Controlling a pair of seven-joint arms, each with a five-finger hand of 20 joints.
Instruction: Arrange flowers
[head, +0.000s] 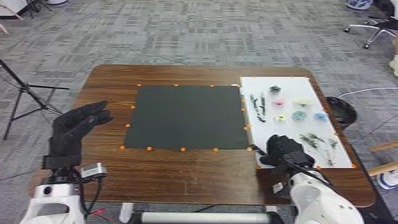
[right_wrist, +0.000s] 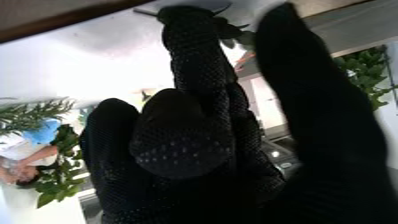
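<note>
"Where were the flowers?"

"Small roundish blooms (head: 299, 115) lay beyond feathery green sprigs (head: 315, 141) on the white sheet (head: 284, 82), right of the flat black square (head: 187, 117)."

"And the gloved hands?"

"Left hand (head: 80, 119) relaxed; right hand (head: 284, 150) by the sprigs, its grip I couldn't tell."

Head view high, wrist view close

left of brown wooden table (head: 178, 175): black tripod (head: 25, 86) | right, just beside table: round black bin (head: 343, 112) | far right: wheeled office chair (head: 388, 23), blue-and-white pot (head: 358, 4) | floor: gray patterned carpet (head: 195, 40)
</note>
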